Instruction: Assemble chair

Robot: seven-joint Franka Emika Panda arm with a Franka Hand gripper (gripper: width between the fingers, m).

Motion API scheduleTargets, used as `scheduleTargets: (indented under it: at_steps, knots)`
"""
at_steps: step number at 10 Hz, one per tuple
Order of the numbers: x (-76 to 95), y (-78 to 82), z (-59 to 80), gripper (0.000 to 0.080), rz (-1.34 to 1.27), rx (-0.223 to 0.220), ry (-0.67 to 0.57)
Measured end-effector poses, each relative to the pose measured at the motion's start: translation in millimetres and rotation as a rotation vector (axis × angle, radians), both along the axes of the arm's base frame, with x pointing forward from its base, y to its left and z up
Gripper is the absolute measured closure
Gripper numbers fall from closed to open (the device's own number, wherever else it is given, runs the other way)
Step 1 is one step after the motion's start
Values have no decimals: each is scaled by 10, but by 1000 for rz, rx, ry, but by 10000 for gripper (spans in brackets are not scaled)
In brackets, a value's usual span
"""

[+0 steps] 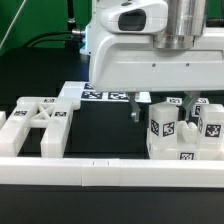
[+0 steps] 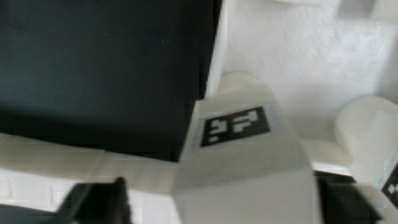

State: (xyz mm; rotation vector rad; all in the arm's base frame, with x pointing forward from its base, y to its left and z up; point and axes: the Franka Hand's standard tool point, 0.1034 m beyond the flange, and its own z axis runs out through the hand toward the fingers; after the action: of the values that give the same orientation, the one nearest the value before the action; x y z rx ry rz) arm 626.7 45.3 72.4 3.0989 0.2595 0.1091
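Loose white chair parts lie on the black table. An upright tagged white piece stands at the exterior view's right, with a second tagged piece just beyond it. My gripper hangs over the first piece, a dark finger on each side of it. In the wrist view that piece runs between my fingers. One finger lies against it and the other shows a narrow gap. The gripper is open round the piece. A ladder-like white frame lies at the exterior view's left.
A long white rail borders the table's near side. The marker board lies flat behind the gripper. The second white piece stands close beside the one between my fingers.
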Motion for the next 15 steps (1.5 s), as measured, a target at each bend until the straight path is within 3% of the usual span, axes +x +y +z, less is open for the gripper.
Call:
scheduleTargets:
  at_steps: [1,2,8,11,15]
  knots:
    - [0,0,-1,410,-20,2,-1]
    - [1,-1,0,512,-30,3,-1]
    - [-5,49,-19,512,-638,52,-13]
    - [-15,41,-15,512,-1127,77,14]
    - [32,20,-17,510,-1318,85,28]
